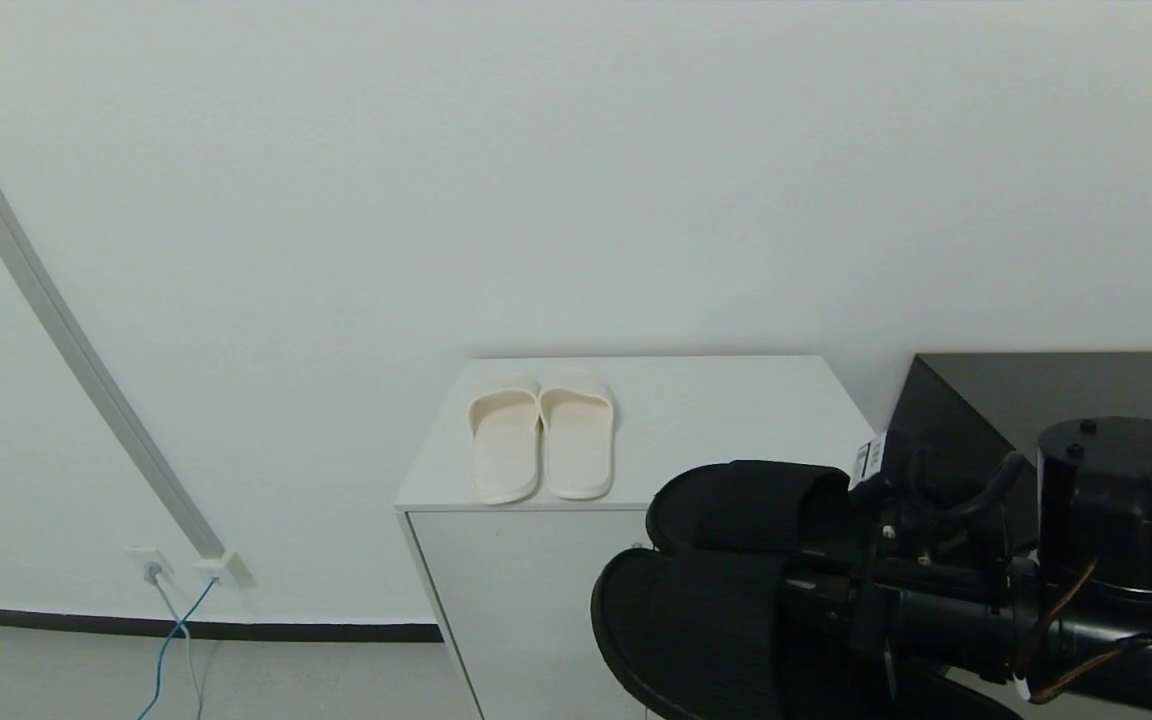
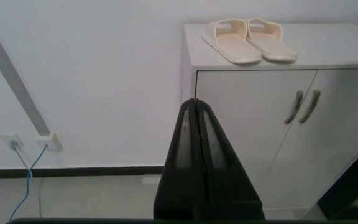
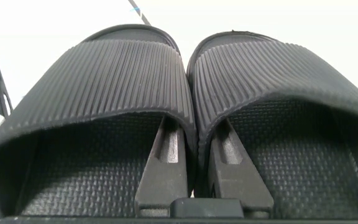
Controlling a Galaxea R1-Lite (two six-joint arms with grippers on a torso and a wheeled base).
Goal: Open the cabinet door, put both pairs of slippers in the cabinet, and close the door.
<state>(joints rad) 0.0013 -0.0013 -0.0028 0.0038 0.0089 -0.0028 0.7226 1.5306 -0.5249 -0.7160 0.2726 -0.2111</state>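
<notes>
Black slippers (image 1: 716, 600) are in the air by the cabinet's (image 1: 726, 400) front right corner. The right gripper (image 3: 194, 124) is clamped on the pair, one finger inside each slipper, pinching their touching inner walls. They sit side by side, long axis in line with the arm, heels at the gripper, toes pointing to the robot's left. Cream slippers (image 1: 541, 435) lie on the cabinet top, side by side and touching, long axis front to back, toes toward the wall. Both doors are closed, handles (image 2: 303, 107) next to each other. The left gripper (image 2: 196, 106) is clenched and holds nothing, facing the cabinet front.
</notes>
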